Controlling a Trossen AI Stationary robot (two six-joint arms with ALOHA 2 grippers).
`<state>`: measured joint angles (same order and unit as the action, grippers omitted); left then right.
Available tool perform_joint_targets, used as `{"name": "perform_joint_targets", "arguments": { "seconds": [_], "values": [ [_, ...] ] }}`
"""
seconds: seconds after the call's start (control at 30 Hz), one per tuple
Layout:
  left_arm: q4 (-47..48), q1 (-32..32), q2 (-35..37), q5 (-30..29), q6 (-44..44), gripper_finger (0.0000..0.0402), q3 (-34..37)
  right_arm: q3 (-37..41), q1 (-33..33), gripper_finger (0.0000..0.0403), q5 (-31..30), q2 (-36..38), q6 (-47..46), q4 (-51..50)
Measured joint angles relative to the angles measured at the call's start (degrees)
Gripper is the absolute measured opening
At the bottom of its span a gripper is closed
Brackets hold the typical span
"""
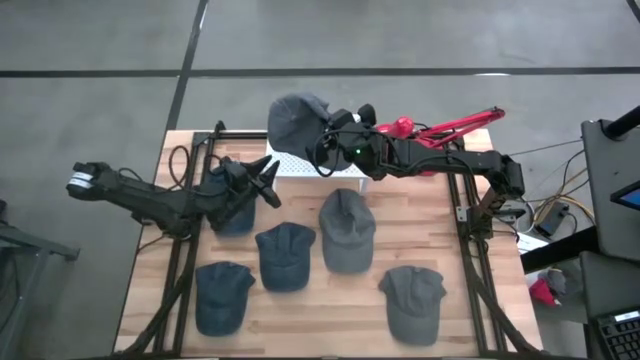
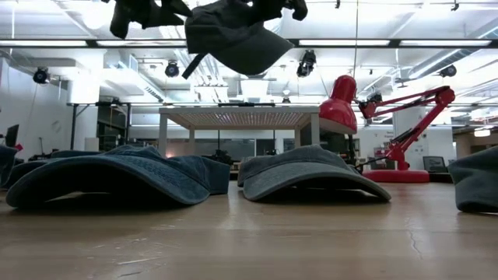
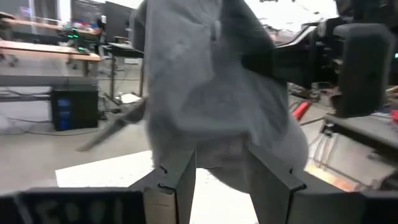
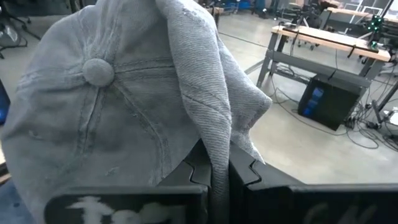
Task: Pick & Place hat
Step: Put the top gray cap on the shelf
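Wood table (image 1: 300, 320): pale planks, dark rails down both sides; five caps lie flat on it, one of them half under the left arm.
White stand (image 1: 300, 166): sits at the far edge of the table, just beside and below the lifted cap; likely the drop spot, judged from the task only.
Lifted cap (image 1: 296, 118): grey denim, held up in the air past the far edge of the table, crown bunched, brim hanging free.
Dark cap (image 1: 347, 230): lying on the table, mid-table, near the stand.
Red lamp (image 2: 346, 101): stands on the far right of the table, close to the right arm's path.
Right gripper (image 4: 219, 171): jaws pinched fully together on a single fold of the lifted cap's cloth.
Left gripper (image 3: 221, 171): fingers partly apart, holding nothing; it points at the hanging cap from the left, near it.
Risk 1: thin pinch on loose cloth; a quick swing could let the fold slide out and the cap fall off the table's far edge.
Risk 2: hanging brim may catch the stand's top edge or the left gripper.
Risk 3: arms are close together; crossing paths could collide.
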<state>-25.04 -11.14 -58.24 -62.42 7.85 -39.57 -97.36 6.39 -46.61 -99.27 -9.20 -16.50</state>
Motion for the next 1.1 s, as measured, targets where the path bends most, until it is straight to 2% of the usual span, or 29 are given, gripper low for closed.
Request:
{"name": "perform_joint_targets", "arguments": {
  "seconds": [0.17, 0.33, 0.83, 0.93, 1.1],
  "values": [
    [0.12, 0.04, 0.42, -3.54, -1.81, 0.0135, 0.22, 0.10, 0.00, 0.0008, 0.09, -0.10, 0.25, 0.01],
    [0.07, 0.11, 0.42, -3.21, 1.23, 0.0135, 0.26, 0.16, 0.00, 0.0008, 0.12, -0.10, 0.25, 0.38],
    [0.33, 1.69, 0.28, -2.71, 3.06, 0.0139, 0.37, 0.19, 0.02, 0.0008, 0.61, -0.12, 0.28, 1.83],
    [0.34, 2.48, 0.28, -0.47, 4.04, 0.0157, 0.38, 0.19, 0.02, 0.0008, 0.80, -0.12, 0.39, 3.82],
    [0.33, 3.56, 0.28, -0.17, 7.45, 0.0215, 0.48, 0.26, 0.19, 0.0008, 4.45, -0.12, 0.45, 7.16]
  ]
}}
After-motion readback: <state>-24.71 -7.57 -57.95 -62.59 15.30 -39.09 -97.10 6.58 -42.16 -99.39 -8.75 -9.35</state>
